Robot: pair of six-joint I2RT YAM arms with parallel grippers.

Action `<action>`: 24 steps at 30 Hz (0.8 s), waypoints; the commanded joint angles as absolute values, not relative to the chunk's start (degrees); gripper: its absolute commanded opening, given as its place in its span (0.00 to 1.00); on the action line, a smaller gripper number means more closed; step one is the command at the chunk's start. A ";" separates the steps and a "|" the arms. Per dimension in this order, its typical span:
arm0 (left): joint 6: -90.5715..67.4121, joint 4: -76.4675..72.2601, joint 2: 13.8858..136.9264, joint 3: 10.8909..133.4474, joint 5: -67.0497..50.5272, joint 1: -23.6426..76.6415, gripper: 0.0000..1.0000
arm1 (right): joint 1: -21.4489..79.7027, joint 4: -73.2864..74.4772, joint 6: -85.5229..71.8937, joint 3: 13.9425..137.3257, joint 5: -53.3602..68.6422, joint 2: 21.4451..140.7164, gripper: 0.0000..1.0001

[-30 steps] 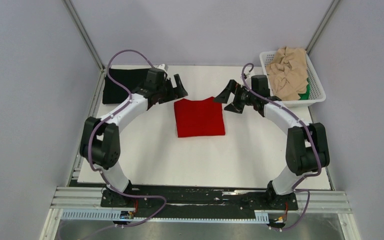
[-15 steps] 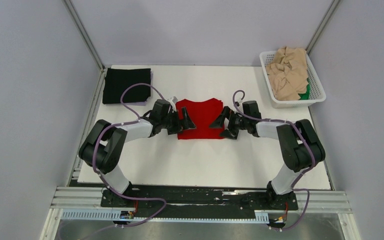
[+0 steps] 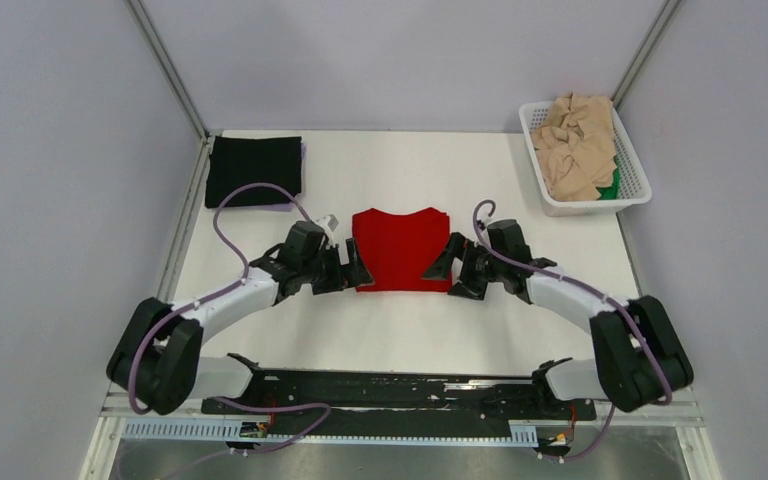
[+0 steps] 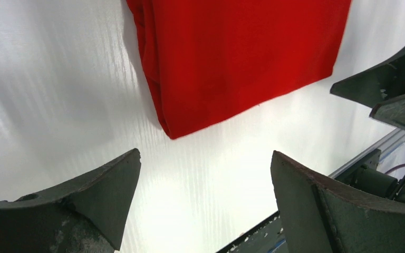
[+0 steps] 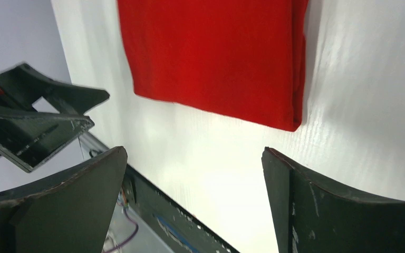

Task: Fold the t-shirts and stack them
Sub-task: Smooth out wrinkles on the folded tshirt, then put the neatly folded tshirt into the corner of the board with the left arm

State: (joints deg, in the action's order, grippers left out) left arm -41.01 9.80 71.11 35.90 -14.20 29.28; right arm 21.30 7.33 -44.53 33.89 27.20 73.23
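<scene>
The bright red t-shirt (image 3: pixel 400 250) lies folded flat at the table's middle. It also shows in the left wrist view (image 4: pixel 242 52) and the right wrist view (image 5: pixel 211 52). My left gripper (image 3: pixel 352 271) is open and empty at its near left corner, low over the table (image 4: pixel 204 155). My right gripper (image 3: pixel 447 272) is open and empty at its near right corner (image 5: pixel 193 150). A folded black t-shirt (image 3: pixel 253 171) lies at the far left. Crumpled beige t-shirts (image 3: pixel 575 135) and a bit of a green one (image 3: pixel 612 183) fill the basket.
The white lattice basket (image 3: pixel 632 160) stands at the far right corner. Grey walls close in the left, back and right sides. The black arm rail (image 3: pixel 400 395) runs along the near edge. The white table (image 3: pixel 400 330) lies between shirt and rail.
Both arms swung down from the shirt's far corners, along its sides, to its near corners, jaws open throughout. The red shirt lies slightly nearer the front edge than before.
</scene>
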 commanded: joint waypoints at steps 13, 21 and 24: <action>-37.15 17.82 91.88 57.83 -2.76 29.42 1.00 | 19.75 21.53 -43.40 31.44 -5.60 50.19 1.00; -38.01 17.63 101.37 62.49 -2.27 30.15 1.00 | 19.10 23.41 -41.56 31.38 -8.27 51.89 1.00; -38.12 18.17 104.60 63.91 -3.27 31.48 0.97 | 18.84 23.58 -41.39 30.89 -11.30 51.97 1.00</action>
